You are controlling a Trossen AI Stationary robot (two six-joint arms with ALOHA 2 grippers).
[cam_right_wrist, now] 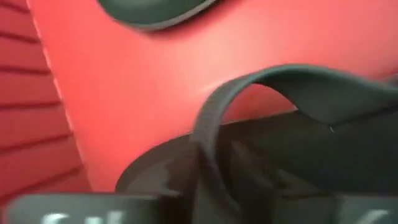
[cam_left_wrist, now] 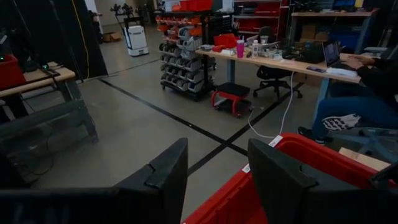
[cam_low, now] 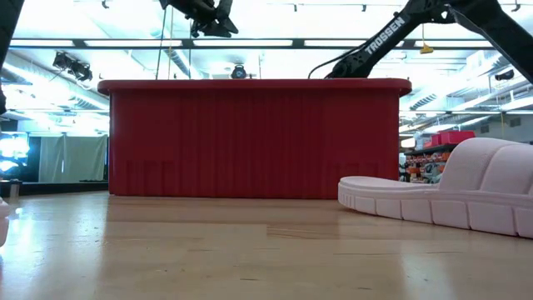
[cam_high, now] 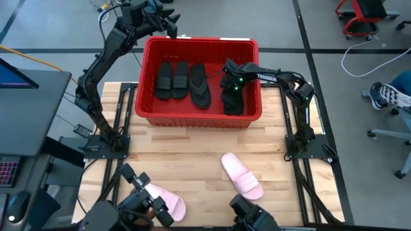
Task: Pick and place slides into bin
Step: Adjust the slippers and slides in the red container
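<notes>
The red bin (cam_high: 200, 119) stands at the table's far middle. Two black wide-strap slides (cam_high: 172, 80) and a black flip-flop (cam_high: 200, 85) lie on its floor. My right gripper (cam_high: 229, 69) is low inside the bin's right part, over a second black flip-flop (cam_high: 233, 101), whose thong strap (cam_right_wrist: 211, 124) fills the right wrist view. My left gripper (cam_left_wrist: 217, 180) is open and empty, high above the bin's far left corner (cam_high: 168, 24). Two pale pink slides lie sole down on the table, one at near middle (cam_high: 241, 174), one at near left (cam_high: 168, 204).
The bin's front wall (cam_low: 250, 137) fills the low view, with a pink slide (cam_low: 450, 196) in front of it at the right. Bare wood lies between the bin and the pink slides. A person sits at a desk (cam_left_wrist: 373, 74) beyond the table.
</notes>
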